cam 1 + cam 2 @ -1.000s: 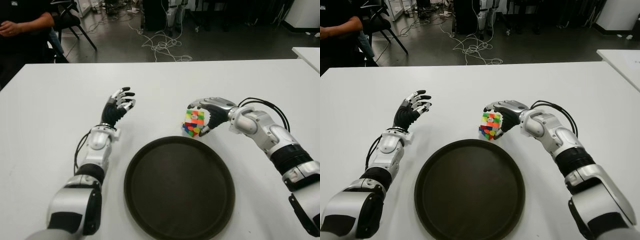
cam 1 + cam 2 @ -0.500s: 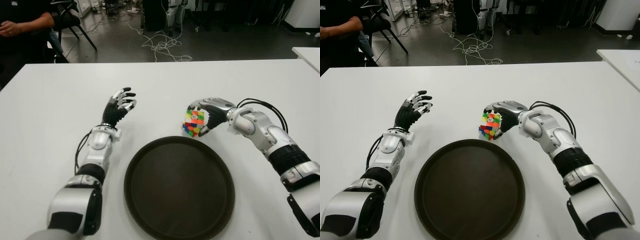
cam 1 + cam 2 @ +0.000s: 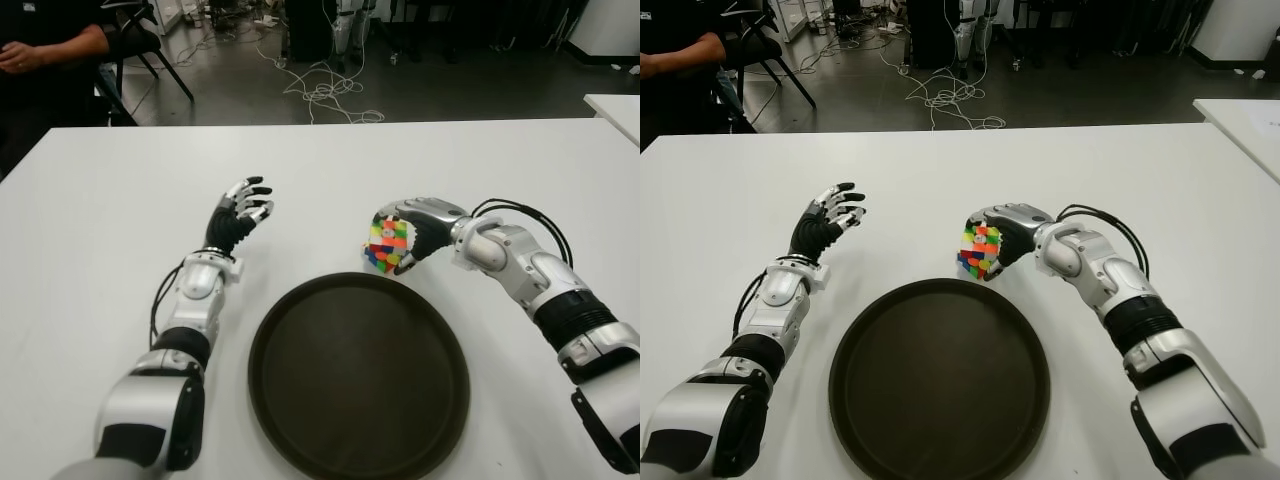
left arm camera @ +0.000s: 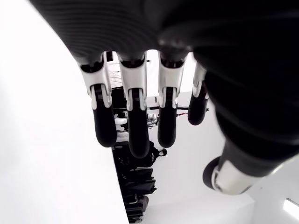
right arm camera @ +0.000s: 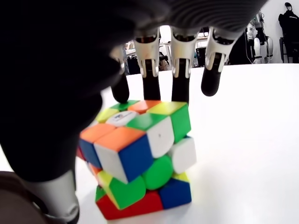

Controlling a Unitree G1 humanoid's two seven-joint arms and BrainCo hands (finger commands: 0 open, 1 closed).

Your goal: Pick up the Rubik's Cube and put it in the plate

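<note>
Presently the Rubik's Cube (image 3: 388, 245) sits just beyond the plate (image 3: 358, 375) rim, on open white surface (image 3: 90, 250). Right robot hand (image 3: 415, 228) cups it, fingers curled over; left robot hand (image 3: 238, 215) is spread, empty.

We cannot tell whether the right hand (image 3: 1002, 228) fully grips the Rubik's Cube (image 3: 978, 251); a seated person (image 3: 45, 45) is cut off at the edge.

Both eye views look forward and down from the head at the white surface (image 3: 120, 200), sharing nearly the whole scene (only slightly offset sideways). Each wrist camera sits very close behind its own fingers (image 4: 133, 126), looking along them.
</note>
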